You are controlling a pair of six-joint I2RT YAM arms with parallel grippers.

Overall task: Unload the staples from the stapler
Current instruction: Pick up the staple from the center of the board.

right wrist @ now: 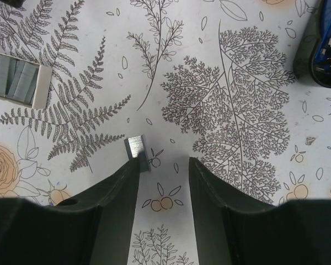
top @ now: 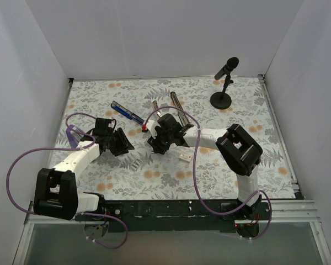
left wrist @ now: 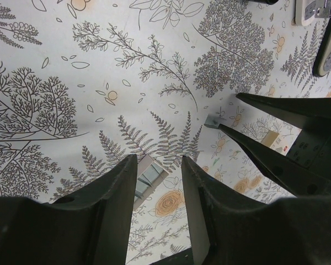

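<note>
**While both end effectors crowded mid-tabletop, a loose strip was the weak point**

Since the white staple box lay closest to the near edge, just under the left end effector, a careless descent there could have shoved it or spilled its grey strips. That end effector stood moderately apart and gripped nothing. The box showed through its gap, on the tabletop below.

Just beyond, the right end effector was likewise part-open and empty. A short staple strip lay at the tip of one of its fingers, outside the gap rather than in it. Closing there would probably have missed the strip, nudged it across the patterned tabletop or snapped it into pieces. The two end effectors also faced each other at close quarters near the tabletop's middle, so a reach by either could have clipped the other.

Farther back, in the far-left part of the tabletop, the stapler lay opened out. Its blue-and-black arm ran diagonally from far left toward near right. Its silver staple channel and a second slim bar ran more nearly near-to-far. The parts fanned out from a joint seemingly hidden behind the right end effector. Whether any staples sat in the channel could not be told. A microphone stood toward the far-right corner, well apart.
</note>
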